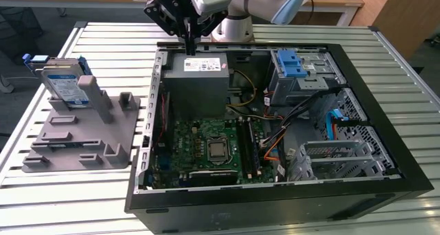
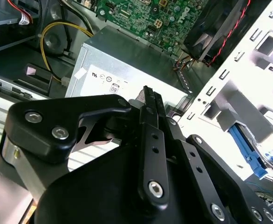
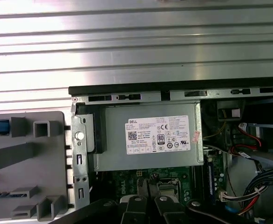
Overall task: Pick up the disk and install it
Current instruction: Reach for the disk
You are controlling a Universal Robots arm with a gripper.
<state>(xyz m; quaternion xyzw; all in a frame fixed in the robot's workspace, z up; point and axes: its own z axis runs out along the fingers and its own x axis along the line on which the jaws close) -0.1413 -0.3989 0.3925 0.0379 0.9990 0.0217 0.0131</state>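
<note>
Gripper (image 1: pixel 187 49) clenched on nothing just above the power supply (image 1: pixel 199 85), the disk (image 1: pixel 67 85) well apart from its fingers (image 2: pixel 151 126): I'd spread them wide and square up to the disk's edges.

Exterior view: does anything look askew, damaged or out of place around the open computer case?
Nothing stands out. The disk stands on edge in the grey holder at the exterior view's left, untouched. The gripper, shut and empty, hangs over the power supply inside the open case; cables look loose but intact.
</note>
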